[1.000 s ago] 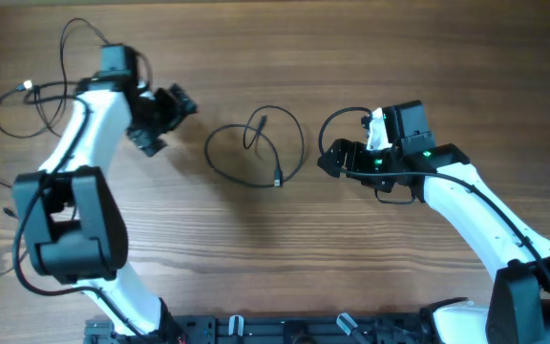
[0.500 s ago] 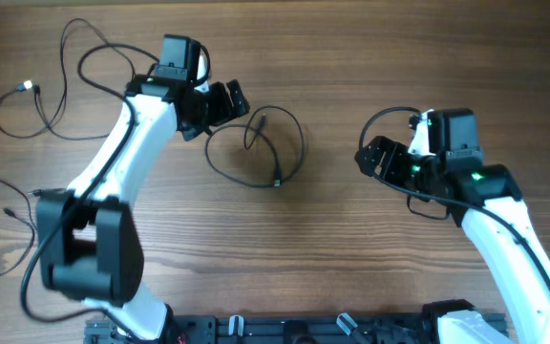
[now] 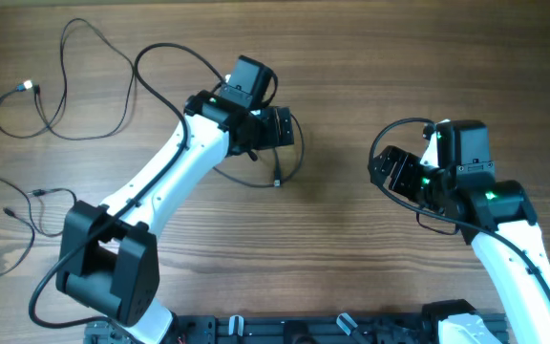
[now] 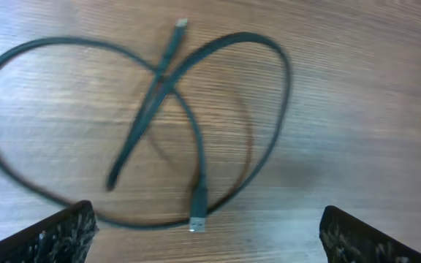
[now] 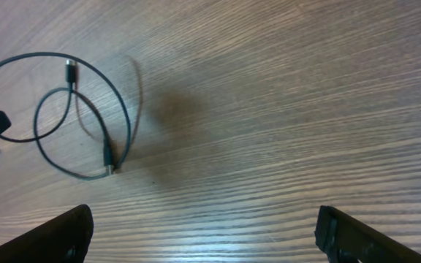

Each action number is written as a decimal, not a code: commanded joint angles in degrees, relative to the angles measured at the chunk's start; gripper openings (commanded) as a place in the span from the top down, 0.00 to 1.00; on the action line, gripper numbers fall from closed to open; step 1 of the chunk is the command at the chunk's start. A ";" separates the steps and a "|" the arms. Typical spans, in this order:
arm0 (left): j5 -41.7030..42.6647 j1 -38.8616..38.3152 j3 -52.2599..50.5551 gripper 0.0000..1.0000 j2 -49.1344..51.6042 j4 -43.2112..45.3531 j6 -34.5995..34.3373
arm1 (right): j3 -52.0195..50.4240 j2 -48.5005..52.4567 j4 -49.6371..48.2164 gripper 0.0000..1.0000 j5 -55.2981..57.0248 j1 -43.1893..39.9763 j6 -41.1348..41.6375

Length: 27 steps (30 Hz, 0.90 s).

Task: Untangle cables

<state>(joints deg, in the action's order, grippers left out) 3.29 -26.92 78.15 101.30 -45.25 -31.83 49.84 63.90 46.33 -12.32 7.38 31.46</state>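
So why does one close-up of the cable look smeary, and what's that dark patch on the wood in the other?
Left wrist view: the cable and table are smeared, likely motion blur; right wrist view: the cable is crisper, and the dark patch looks like a soft shadow, its source unseen; overhead view: sharp and evenly lit.

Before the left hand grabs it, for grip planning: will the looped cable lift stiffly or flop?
Probably floppy: the cable lies in loose curves, crossing itself, though partly arched up off the table. Likely light: it is thin. Lifted at one point, the rest would probably sag and drag.
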 commanded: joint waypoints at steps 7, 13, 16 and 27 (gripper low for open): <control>-10.88 0.02 -0.55 0.44 4.96 1.36 -7.72 | -0.46 -0.70 0.92 0.00 1.64 0.04 0.02; -14.88 1.11 -0.57 0.87 7.80 0.04 -14.21 | -0.46 -0.70 1.40 0.00 1.64 0.04 -0.07; -15.15 2.64 -0.57 0.96 7.78 -5.57 -23.82 | -0.46 -0.70 1.57 0.00 1.68 0.04 -0.74; -8.15 4.96 -3.58 0.46 7.80 -17.18 -42.23 | -0.46 -0.70 2.03 0.00 1.66 0.04 -1.53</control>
<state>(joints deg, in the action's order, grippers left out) -6.98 -21.74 77.43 108.47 -63.13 -70.46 49.84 63.90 47.92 -11.49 7.38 30.76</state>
